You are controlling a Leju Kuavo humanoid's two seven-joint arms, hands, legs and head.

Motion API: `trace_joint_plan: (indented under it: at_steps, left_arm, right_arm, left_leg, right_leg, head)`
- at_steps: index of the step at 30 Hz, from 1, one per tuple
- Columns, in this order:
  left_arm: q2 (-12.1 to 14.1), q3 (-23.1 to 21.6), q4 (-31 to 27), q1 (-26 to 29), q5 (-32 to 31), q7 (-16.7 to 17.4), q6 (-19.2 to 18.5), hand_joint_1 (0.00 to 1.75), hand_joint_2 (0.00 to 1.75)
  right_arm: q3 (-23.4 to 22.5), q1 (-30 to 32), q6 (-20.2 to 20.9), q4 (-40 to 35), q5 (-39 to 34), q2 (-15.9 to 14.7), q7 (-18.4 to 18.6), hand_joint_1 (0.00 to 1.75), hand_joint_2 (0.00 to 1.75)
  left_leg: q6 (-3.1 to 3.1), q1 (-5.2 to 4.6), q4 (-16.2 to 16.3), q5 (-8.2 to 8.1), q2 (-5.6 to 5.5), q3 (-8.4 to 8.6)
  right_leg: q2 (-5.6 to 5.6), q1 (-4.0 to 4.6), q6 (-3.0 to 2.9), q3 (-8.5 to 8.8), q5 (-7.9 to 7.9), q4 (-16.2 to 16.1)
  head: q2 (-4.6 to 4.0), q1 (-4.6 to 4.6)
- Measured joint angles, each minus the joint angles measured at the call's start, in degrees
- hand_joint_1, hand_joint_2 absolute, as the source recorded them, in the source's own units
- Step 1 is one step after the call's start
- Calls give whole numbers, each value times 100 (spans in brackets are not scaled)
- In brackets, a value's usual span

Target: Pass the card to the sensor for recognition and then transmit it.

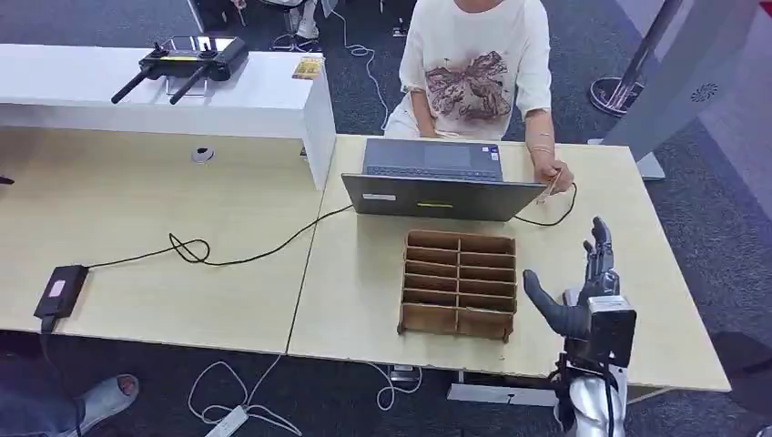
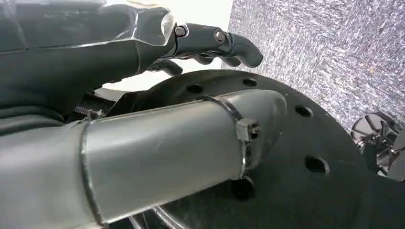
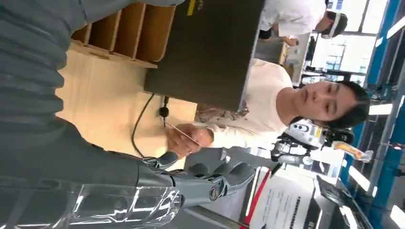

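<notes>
Right hand [image 1: 585,289] raised over table [image 1: 364,300], fingers spread, empty; person's hand [image 1: 555,175] apparently pinches card [image 1: 549,187]. Left hand [image 2: 143,43] fingers extended, empty.

We see a pale wooden worktop [image 1: 137,228] made of two slabs joined along a seam. On the right slab stands an open grey laptop [image 1: 437,182] at the far edge, with a compartmented wooden organiser [image 1: 460,284] just in front of it, nearer us. A black cable [image 1: 246,255] runs from the laptop across the seam, loops once, and reaches a black power brick [image 1: 62,291] near the left front edge. A small round object [image 1: 202,154] lies at the back of the left slab. Behind it sits a raised white shelf [image 1: 264,96] carrying a black remote controller [image 1: 187,59] and a small yellowish card [image 1: 308,66].
</notes>
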Motion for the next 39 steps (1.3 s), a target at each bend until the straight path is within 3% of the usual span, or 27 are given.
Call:
trace_joint_plan:
  at_steps: [7, 12, 19, 22, 26, 29, 36, 39]
  left_arm:
    - [2, -13, 0, 1, -33, 2, -44, 0, 0]
    - [11, -13, 0, 4, 9, -9, -20, 0, 0]
    - [26, -13, 0, 45, 289, -306, 241, 0, 0]
    - [33, -13, 0, 69, 317, -422, 295, 0, 0]
    - [66, -13, 0, 135, 297, -876, 550, 0, 0]
    - [85, -13, 0, 192, 188, -1045, 778, 0, 0]
    - [149, -15, 0, 197, -155, -367, 269, 0, 0]
    - [171, -17, 0, 193, -194, -265, 206, 0, 0]
  right_arm:
    - [42, -110, -61, -129, 245, -33, -99, 0, 175]
    - [225, -523, -553, -302, 1142, -173, -86, 0, 175]
    - [741, -1326, -940, -424, 2044, -439, 345, 0, 175]
    - [971, -1747, -1364, -308, 2928, -542, 693, 0, 175]
    - [1378, -2600, -1711, 221, 4186, -745, 1273, 0, 175]
    - [1699, -3294, -1720, 755, 4601, -842, 1556, 0, 175]
    - [2195, -4738, -1613, 2276, 4667, -734, 2053, 0, 175]
    - [2334, -5140, -1613, 2832, 4782, -619, 2170, 0, 175]
  left_leg:
    - [0, 0, 0, 0, 0, -1]
    - [0, 0, 0, 1, 1, 0]
    - [0, 0, 1, 2, 1, 2]
    - [0, 0, 1, 2, 2, 0]
    - [1, 0, 1, 6, 4, 3]
    - [0, 0, 3, 11, -1, 3]
    - [-4, 1, 3, 17, 0, 1]
    - [-4, 3, 3, 17, -5, 1]
  right_leg:
    - [1, 0, 0, 0, 1, 1]
    - [3, -1, 0, 1, 3, 1]
    - [3, 0, -1, 0, 5, 2]
    - [4, 0, -3, 0, 6, 4]
    - [7, 0, -4, 0, 7, 4]
    - [3, 0, -2, 0, 9, 4]
    - [4, 2, -6, -1, 14, 8]
    - [-1, 3, -7, -1, 15, 7]
  head:
    - [0, -2]
    - [0, 0]
    - [0, 0]
    - [0, 0]
    - [0, 0]
    - [0, 0]
    - [0, 2]
    - [0, 2]
